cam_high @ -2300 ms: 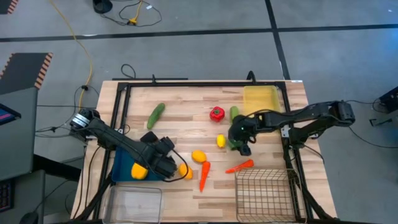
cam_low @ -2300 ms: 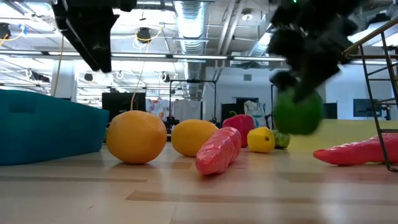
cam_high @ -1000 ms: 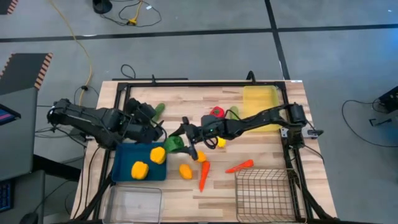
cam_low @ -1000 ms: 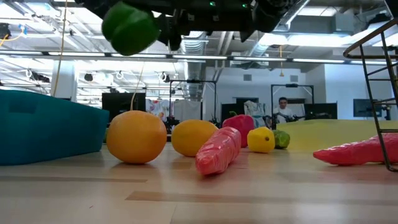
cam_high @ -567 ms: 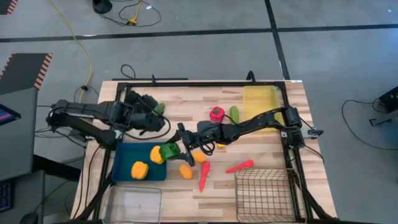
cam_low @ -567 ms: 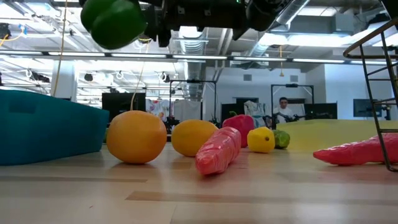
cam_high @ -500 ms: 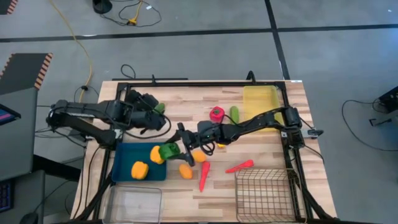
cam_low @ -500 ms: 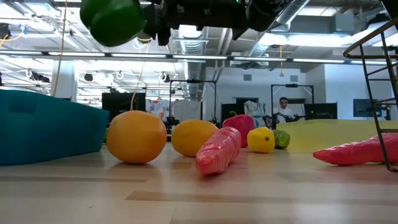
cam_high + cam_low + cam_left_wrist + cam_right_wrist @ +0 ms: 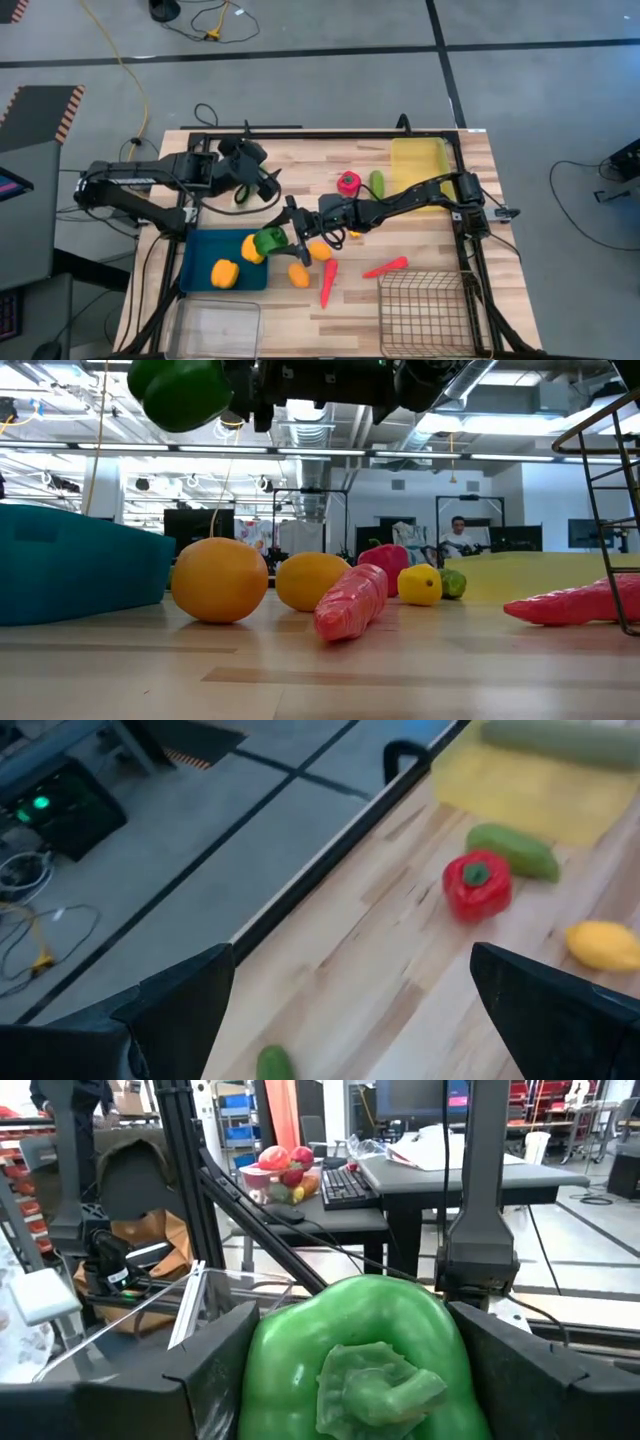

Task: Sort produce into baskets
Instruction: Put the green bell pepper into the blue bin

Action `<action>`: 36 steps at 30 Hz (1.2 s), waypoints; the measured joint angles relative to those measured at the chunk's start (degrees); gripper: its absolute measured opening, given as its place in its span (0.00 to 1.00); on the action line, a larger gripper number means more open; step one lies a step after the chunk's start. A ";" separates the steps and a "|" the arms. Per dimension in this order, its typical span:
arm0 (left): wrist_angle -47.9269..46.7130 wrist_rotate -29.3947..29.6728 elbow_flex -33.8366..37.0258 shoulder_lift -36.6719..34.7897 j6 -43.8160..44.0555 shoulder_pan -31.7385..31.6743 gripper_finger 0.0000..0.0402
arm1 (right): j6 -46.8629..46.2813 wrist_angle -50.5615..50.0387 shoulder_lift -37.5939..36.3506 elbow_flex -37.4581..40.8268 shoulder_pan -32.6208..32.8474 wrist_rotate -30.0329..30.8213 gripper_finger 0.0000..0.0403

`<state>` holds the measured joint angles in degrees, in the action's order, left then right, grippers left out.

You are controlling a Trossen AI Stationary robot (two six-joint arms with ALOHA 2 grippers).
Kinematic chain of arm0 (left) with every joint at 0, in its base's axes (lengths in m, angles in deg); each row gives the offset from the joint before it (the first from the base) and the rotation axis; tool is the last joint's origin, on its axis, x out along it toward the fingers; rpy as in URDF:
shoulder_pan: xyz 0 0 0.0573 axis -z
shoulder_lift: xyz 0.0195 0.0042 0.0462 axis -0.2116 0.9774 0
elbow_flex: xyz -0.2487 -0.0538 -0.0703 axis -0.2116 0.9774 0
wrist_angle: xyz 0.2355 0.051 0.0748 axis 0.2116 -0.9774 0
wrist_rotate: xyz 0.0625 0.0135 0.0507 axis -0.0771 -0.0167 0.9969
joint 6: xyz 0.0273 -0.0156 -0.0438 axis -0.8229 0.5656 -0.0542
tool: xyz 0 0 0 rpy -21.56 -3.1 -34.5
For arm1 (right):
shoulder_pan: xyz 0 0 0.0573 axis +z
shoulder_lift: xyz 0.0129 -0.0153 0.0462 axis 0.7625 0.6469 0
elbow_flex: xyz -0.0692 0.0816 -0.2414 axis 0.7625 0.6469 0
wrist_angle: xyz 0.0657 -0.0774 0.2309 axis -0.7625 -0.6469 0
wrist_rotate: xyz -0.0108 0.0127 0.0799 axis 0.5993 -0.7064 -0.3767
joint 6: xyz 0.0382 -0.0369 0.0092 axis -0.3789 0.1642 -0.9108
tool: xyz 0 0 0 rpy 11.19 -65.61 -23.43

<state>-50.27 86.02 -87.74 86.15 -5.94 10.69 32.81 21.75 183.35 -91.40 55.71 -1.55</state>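
A green bell pepper [image 9: 268, 241] hangs over the right rim of the blue tray [image 9: 205, 250], with my right gripper [image 9: 283, 236] shut on it; the low view shows it high above the table [image 9: 180, 395]. Two yellow peppers [image 9: 224, 271] lie in the tray. My left gripper [image 9: 265, 183] stands open and empty above the far left of the table, over a cucumber [image 9: 243, 193]. A red pepper [image 9: 348, 183], a second cucumber [image 9: 377, 183], orange lemons [image 9: 298, 275] and two carrots [image 9: 327, 283] lie on the wood. My right gripper pinches the green pepper's two opposite sides [image 9: 262, 1370] between its two fingers [image 9: 215, 1380]. The fingers reach in level from the table's right side. The pepper's stem end [image 9: 375, 1380] faces back toward the wrist. The pepper is lifted clear of table and tray.
A translucent yellow tray [image 9: 420, 160] stands at the far right, a wire mesh basket [image 9: 425, 312] at the near right, a clear bin [image 9: 215, 328] at the near left. A black frame [image 9: 300, 135] runs round the table. A small yellow lemon [image 9: 420, 585] lies mid-table.
My left gripper has swung away from the blue tray, toward the table's far edge, rising a lot and staying open. My right gripper has carried the green pepper leftward and up to the tray's right rim.
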 joint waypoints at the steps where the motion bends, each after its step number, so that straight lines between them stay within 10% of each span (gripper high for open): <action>1: 1.14 -0.50 0.00 0.00 -0.66 -0.39 0.98 | -0.01 -0.75 0.00 0.00 0.00 0.04 0.82; 26: 4.15 -2.75 -6.41 0.02 -11.18 -8.37 0.98 | -0.43 -13.15 0.46 -13.90 0.17 0.00 0.83; 36: 3.70 -6.51 -9.64 0.02 -11.23 -9.05 0.98 | -2.58 -6.89 11.67 -17.57 0.29 0.02 0.83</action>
<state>-46.57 79.51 -97.37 86.17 -17.17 1.65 30.23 14.87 195.02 -108.98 56.00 -1.53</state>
